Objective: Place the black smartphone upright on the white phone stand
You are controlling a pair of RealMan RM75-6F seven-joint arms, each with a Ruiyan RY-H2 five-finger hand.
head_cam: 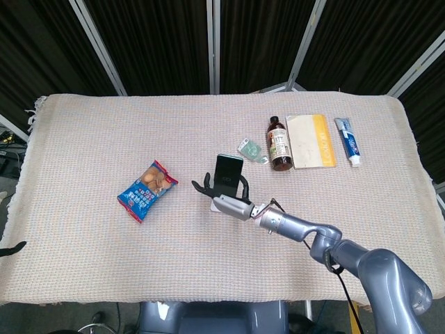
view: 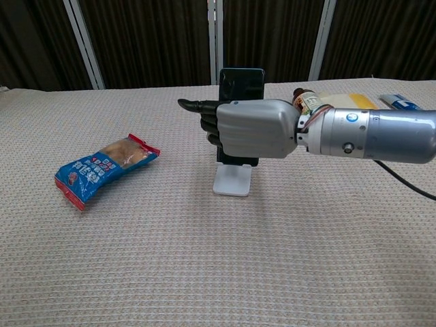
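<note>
Here we are at the release step: our right hand (view: 255, 129), grey and metallic, has its fingers (view: 204, 109) opened around the black rectangular smartphone (view: 240, 82), which already rests upright on the small white plastic phone stand (view: 231, 182) near the middle of the desk (head_cam: 83, 139), which is covered in a beige woven cloth. In the chest view the phone's lower edge sits just above the stand's flat base, and the phone already rests in the cradle. Our left hand shows only at the left edge of the head view.

Off to the left lies a blue and red crinkled snack packet (head_cam: 147, 190), well apart from the stand. Behind it, toward the far right, are a brown glass bottle with a black cap (head_cam: 278, 143), a tan and yellow flat booklet (head_cam: 311, 140) and a white and blue toothpaste tube (head_cam: 348, 140).

In our judgement the next move calls for a slow drawing away of the opened hand from the seated phone, watching that the phone does not tip or drag the light stand along.
</note>
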